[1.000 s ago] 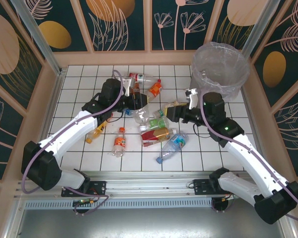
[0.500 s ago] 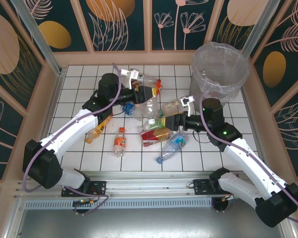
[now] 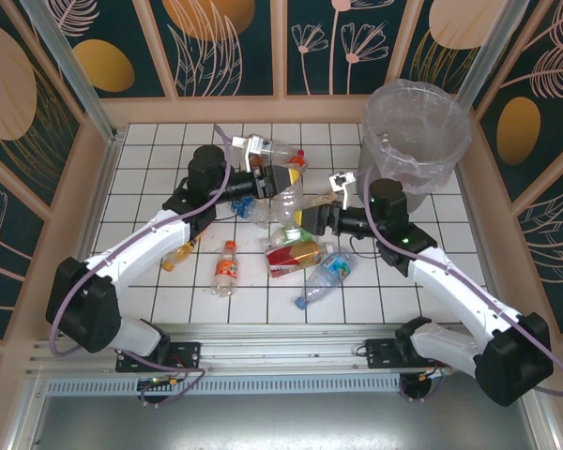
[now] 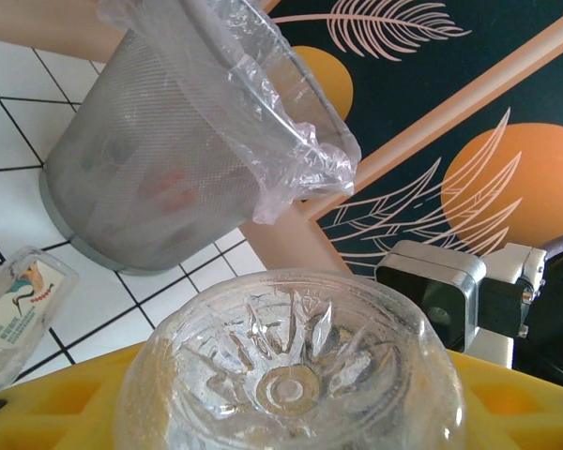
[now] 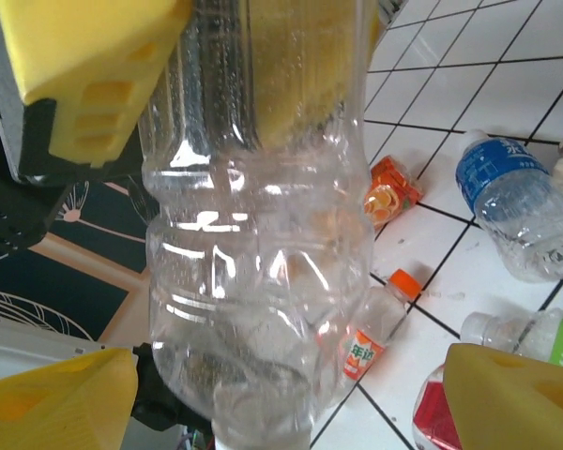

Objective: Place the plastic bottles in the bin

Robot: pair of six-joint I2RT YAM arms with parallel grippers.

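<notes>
**A:** Where is the big clear bottle [image 3: 283,197]?

**B:** Near the middle of the white tiled table [image 3: 169,150], between the two arms. The left gripper [image 3: 274,186] is clamped on its body. In the right wrist view the yellow pads [image 5: 84,66] press it from both sides, near the top of the picture.

**A:** And the right gripper [image 3: 311,217]?

**B:** Its jaws are spread. Its two yellow fingers [image 5: 516,394] stand on either side of the bottle's narrow end, with a gap on each side, so it grasps nothing.

**A:** Is the bottle clear of the table?

**B:** Yes, it is held well above it. Other bottles lie beneath and beside it.

**A:** Which ones?

**B:** A red-labelled bottle [image 3: 291,255] and a blue-labelled bottle [image 3: 327,270] lie on the near side. An orange-capped bottle [image 3: 225,265] is to their left, and a yellowish bottle [image 3: 176,253] lies beside the left arm. Two more lie behind the left gripper, near the far edge.

**A:** Where is the bin [image 3: 422,159]?

**B:** It stands upright in the far right corner, with the crinkled clear bag folded over its rim. In the left wrist view it stands beyond the held bottle's ribbed base, well apart from it.
</notes>
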